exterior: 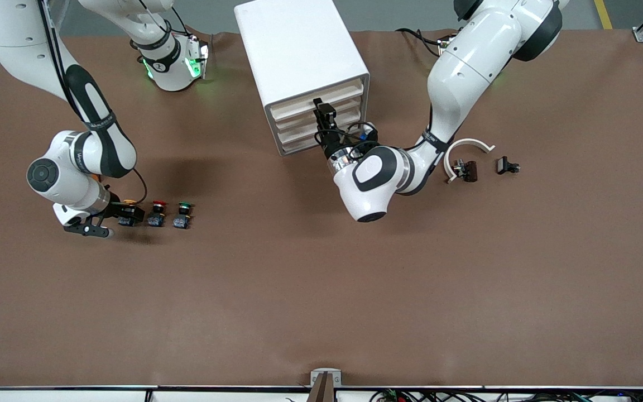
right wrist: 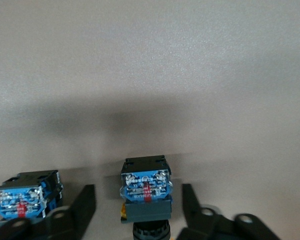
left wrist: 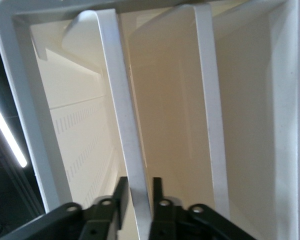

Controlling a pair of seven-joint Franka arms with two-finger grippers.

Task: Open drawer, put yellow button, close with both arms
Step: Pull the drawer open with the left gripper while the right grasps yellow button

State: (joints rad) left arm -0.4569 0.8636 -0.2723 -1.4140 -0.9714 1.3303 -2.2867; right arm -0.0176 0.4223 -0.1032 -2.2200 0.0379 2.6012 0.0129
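The left pincer is pressed against the front of a white cabinet that stands near the robots' bases, its fingers closed narrowly on the thin front lip of the drawer, the topmost of four cream drawers. The front view shows all four drawer fronts flush with the cabinet face. Only the left wrist view shows the grip itself: one black finger on each face of the white lip, with pale drawer walls around it; nothing can be made out inside.

The right pincer hangs low over the tabletop toward the right arm's end, its fingers spread wide on either side of the yellow button without touching it. The right wrist view shows the button's blue base centred in the gap, with clear space at each finger. The front view shows its yellow cap, partly hidden by the pincer.

Beside the yellow button, in a row toward the cabinet, stand a red-capped button and a green-capped button, close together but apart.

Toward the left arm's end lie a white curved piece, a small dark part touching it, and another small black part just beside. The half of the tabletop nearest the front camera is open brown surface.
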